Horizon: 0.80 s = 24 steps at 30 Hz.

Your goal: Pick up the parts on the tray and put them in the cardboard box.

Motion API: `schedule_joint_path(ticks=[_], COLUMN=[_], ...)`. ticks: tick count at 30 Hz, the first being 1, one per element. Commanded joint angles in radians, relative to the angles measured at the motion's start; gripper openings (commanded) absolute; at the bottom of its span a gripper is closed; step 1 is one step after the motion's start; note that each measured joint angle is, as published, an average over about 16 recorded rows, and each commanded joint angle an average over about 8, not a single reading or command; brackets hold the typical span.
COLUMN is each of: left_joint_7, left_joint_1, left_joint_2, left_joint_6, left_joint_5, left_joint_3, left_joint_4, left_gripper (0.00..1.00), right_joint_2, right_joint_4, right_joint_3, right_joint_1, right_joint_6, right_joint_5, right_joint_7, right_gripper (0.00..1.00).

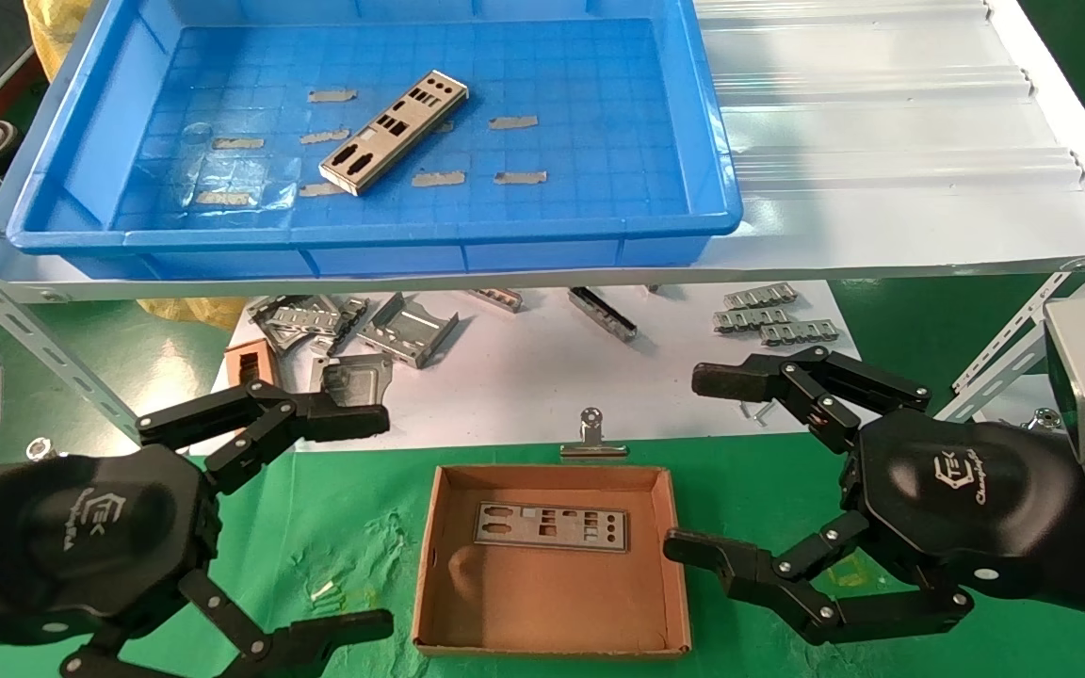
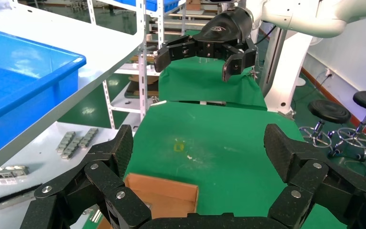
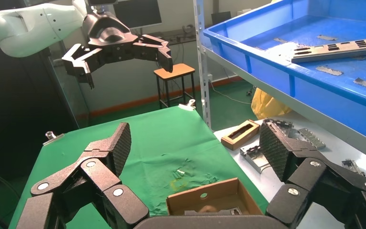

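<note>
Only head view shows box's (image 1: 552, 565) plate (image 1: 552, 527) whole.

**Colours and patterns noted**

Tray (image 1: 712, 179): bright blue, floor marked with a square grid; small grey-beige tape strips (image 1: 514, 122) scattered over it.
Part in the tray (image 1: 394, 132): silver, with dark punched cut-outs.
Cardboard box (image 1: 552, 650): plain brown. Part inside it (image 1: 552, 527): silver-grey, same cut-out pattern.
Table cover (image 1: 335, 527): green cloth.
Shelf (image 1: 882, 188) under the tray: white, ribbed at the far right.
Lower board (image 1: 524, 395): white, carrying grey metal brackets (image 1: 406, 330).
Left gripper (image 1: 384, 513) and right gripper (image 1: 698, 461): black, silver rivets; finger pads (image 3: 274, 150) cross-hatched.
Binder clip (image 1: 591, 441): silver.
</note>
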Motion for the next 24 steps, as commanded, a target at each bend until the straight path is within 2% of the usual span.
schedule_joint_path(ticks=[1,2,3,10,11,24], left_joint_7=[0.0,0.0,0.0,0.0,0.0,0.0], left_joint_1=[0.0,0.0,0.0,0.0,0.0,0.0], left_joint_2=[0.0,0.0,0.0,0.0,0.0,0.0], left_joint_6=[0.0,0.0,0.0,0.0,0.0,0.0], left_joint_5=[0.0,0.0,0.0,0.0,0.0,0.0], left_joint_3=[0.0,0.0,0.0,0.0,0.0,0.0], left_joint_4=[0.0,0.0,0.0,0.0,0.0,0.0], left_gripper=[1.0,1.0,1.0,1.0,1.0,1.0], right_joint_2=[0.0,0.0,0.0,0.0,0.0,0.0], right_joint_4=[0.0,0.0,0.0,0.0,0.0,0.0], right_joint_3=[0.0,0.0,0.0,0.0,0.0,0.0], right_joint_1=[0.0,0.0,0.0,0.0,0.0,0.0], right_joint_6=[0.0,0.0,0.0,0.0,0.0,0.0], right_joint_5=[0.0,0.0,0.0,0.0,0.0,0.0], right_joint_7=[0.0,0.0,0.0,0.0,0.0,0.0], right_gripper=[1.0,1.0,0.89,0.03,0.0,0.0])
